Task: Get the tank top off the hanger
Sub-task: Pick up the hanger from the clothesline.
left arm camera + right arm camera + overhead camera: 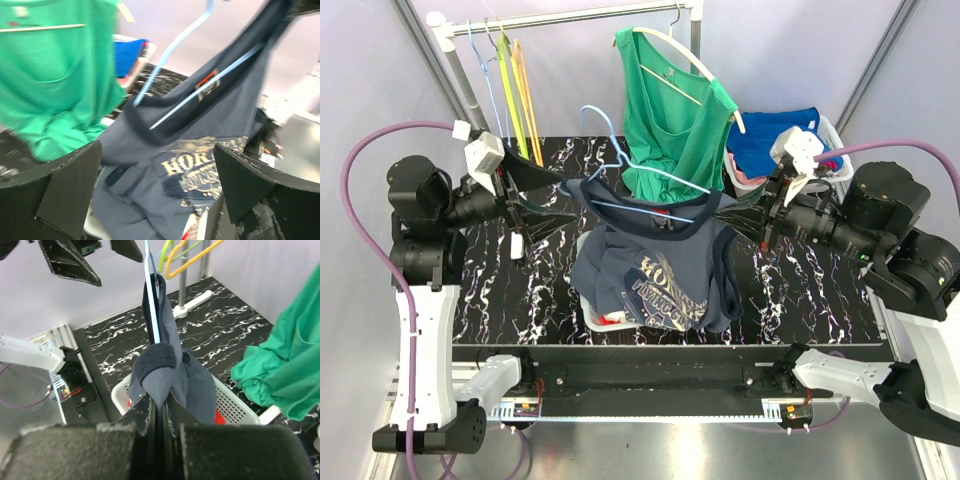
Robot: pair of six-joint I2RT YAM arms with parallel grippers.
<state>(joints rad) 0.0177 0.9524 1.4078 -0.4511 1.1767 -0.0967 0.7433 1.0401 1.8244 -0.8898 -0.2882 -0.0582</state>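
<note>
A navy tank top (650,265) with a gold print hangs on a light blue hanger (620,160) above the table's middle. Its lower part sags into a white basket (588,312). My right gripper (752,215) is shut on the shoulder of the tank top (165,365) at the hanger's right end. In the right wrist view the fabric is pinched between the fingers of that gripper (162,400), and the hanger wire (151,300) rises out of it. My left gripper (560,195) stands open just left of the hanger. Nothing sits between its fingers (65,190), which frame the tank top (190,170).
A green tank top (670,110) on a wooden hanger hangs from the rack rail (570,15) behind the navy one. Several coloured empty hangers (510,80) hang at the rail's left. A basket of blue clothes (775,140) stands at the back right.
</note>
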